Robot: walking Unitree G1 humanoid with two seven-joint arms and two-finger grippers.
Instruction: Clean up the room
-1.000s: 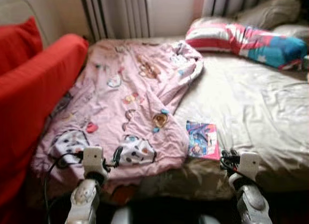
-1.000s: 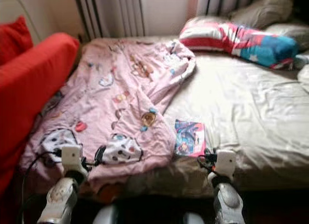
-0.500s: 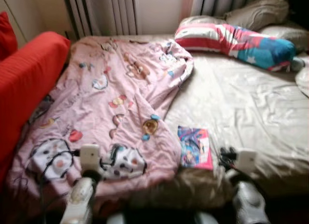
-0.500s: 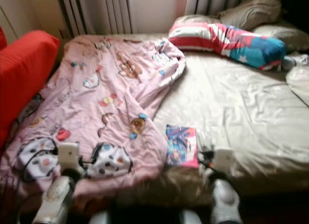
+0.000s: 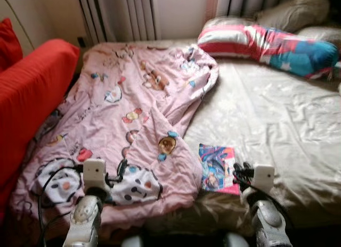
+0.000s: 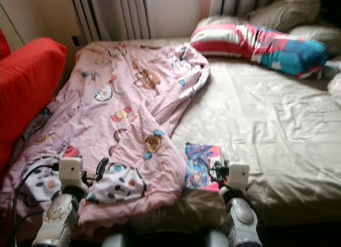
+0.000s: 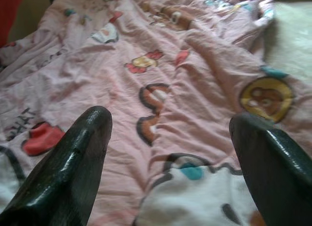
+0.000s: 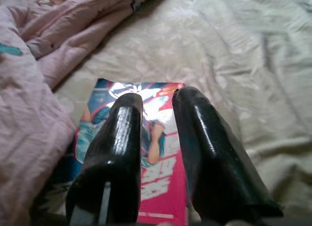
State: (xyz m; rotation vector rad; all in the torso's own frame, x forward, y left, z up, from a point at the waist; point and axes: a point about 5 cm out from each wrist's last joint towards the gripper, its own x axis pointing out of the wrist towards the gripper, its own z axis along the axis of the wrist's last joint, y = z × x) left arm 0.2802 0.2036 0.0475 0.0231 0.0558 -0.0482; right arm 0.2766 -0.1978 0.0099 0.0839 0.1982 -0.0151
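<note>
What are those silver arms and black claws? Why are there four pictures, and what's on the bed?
It's a robot tidying a room. Two pictures come from cameras in its head, looking down at a bed. The other two come from cameras on its wrists. Its left hand has its black fingers spread wide above a pink cartoon blanket. Its right hand, fingers nearly together, hovers over a colourful magazine on the beige sheet. Neither holds anything. A striped pillow lies at the head, a red sofa beside.

blanket text: pink blanket [image 7: 161,80] has dark letters that look like "HAT" near the red heart, rest cut off
magazine cover: magazine [image 8: 146,153] lettering too blurry to read
</note>
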